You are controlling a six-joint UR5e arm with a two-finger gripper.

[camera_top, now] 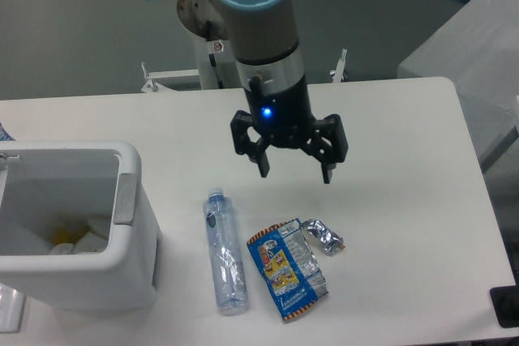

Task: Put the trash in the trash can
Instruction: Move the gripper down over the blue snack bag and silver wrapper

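The gripper (293,164) hangs above the white surface (405,160) with its jaws spread apart and nothing between them. All three litter items lie on the surface, outside the trash can (122,281).

Positions relative to the trash can:
- The clear plastic bottle (224,250) lies just beside the can's right wall, cap end pointing away from the camera.
- The blue snack bag (288,266) lies farther right, beside the bottle but apart from it.
- The silver foil wad (324,235) lies farthest from the can, touching or nearly touching the bag's upper right corner.

The gripper is nearest the foil wad and the bag, hovering behind them.

Handling, as judged:
- Bottle: light, thin-walled, probably slippery; it yields under pressure. Grip across the mid-body, jaws square to its long axis.
- Snack bag: very light, limp and flat. A flat pinch is likely to slide off; take it at a raised crease or edge.
- Foil wad: light, compact, crushable. Close on its bulk from above.

The can's opening faces up and already holds some pale and yellow contents.
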